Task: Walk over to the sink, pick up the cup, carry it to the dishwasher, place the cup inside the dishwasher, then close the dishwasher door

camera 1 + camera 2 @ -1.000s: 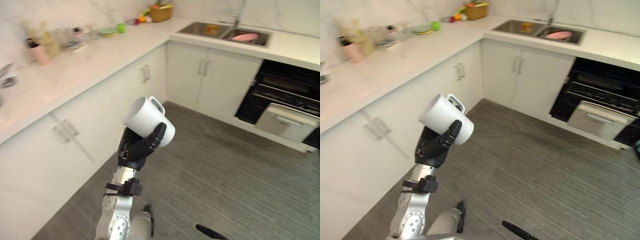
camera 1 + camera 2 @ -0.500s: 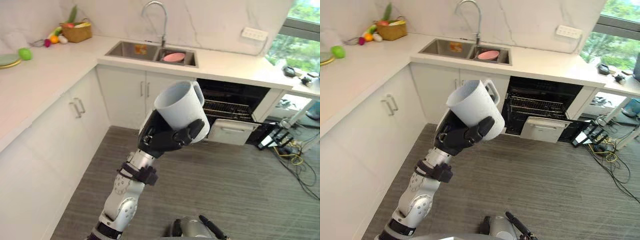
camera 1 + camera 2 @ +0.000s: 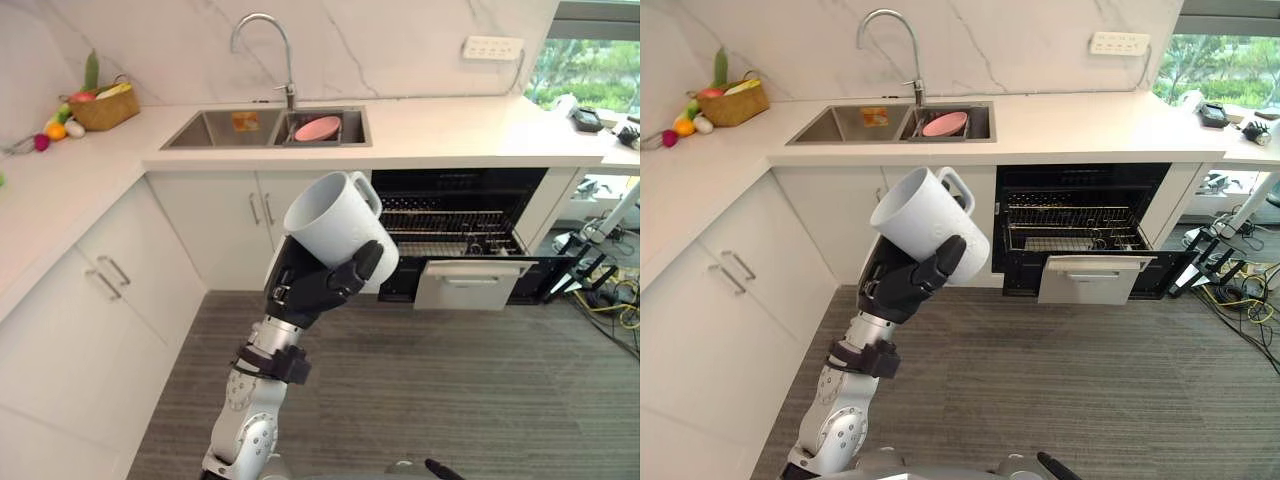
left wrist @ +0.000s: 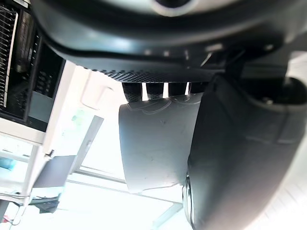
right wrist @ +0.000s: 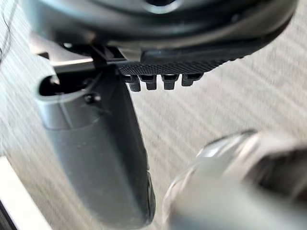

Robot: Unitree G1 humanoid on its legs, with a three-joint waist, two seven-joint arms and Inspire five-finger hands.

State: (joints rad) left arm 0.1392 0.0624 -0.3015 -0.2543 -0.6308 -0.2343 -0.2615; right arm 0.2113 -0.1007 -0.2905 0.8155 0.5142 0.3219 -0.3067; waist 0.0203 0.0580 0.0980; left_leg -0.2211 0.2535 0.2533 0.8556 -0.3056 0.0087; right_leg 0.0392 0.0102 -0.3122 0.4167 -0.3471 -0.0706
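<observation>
One cup is showing at centre frame, one dishwasher at right, one pink dish and one basket (upper left).

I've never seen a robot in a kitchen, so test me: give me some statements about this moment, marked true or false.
The left robot hand holds a white cup. True.
The dishwasher door is shut. False: it is open, and the racks show.
The sink is empty. False: a pink dish lies in it.
A basket stands on the counter. True.
</observation>
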